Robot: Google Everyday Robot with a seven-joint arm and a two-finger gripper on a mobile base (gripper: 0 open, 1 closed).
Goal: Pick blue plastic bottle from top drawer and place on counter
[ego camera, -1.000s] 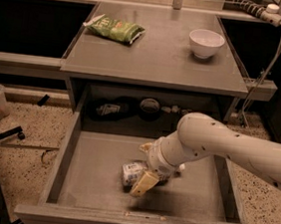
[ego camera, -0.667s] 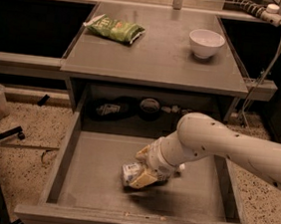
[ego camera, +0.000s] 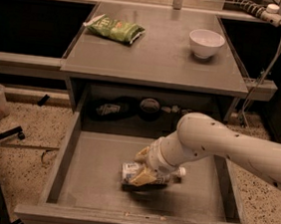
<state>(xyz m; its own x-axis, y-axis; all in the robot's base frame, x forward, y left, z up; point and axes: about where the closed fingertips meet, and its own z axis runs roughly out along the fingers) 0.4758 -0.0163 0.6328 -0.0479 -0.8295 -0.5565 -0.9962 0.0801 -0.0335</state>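
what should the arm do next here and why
Probably lift straight up. The claw grips the bottle lying sideways low in the drawer, and the counter sits above and behind, so it needs height before moving back.

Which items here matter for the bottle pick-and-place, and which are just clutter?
Job:
blue plastic bottle, inside the top drawer
gripper, down in the drawer, shut on the bottle
counter, the drop spot

Lying about:
green snack bag, on the counter
white bowl, on the counter
dark clutter, in the recess behind the drawer
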